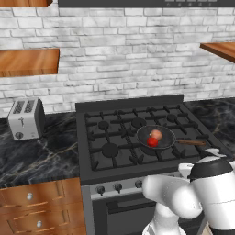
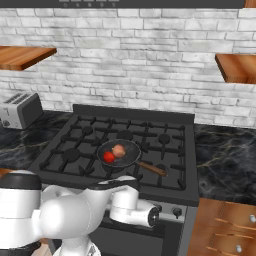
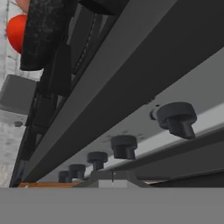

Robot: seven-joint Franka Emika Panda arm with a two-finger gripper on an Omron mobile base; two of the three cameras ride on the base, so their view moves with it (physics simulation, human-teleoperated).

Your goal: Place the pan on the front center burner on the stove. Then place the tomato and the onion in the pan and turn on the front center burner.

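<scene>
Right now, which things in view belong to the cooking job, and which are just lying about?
Job:
pan
tomato
onion
stove
stove knobs

Lying about:
toaster
wooden shelves
drawers

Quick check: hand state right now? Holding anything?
Hand: closed, holding nothing, down at the stove front near the row of knobs.
</scene>
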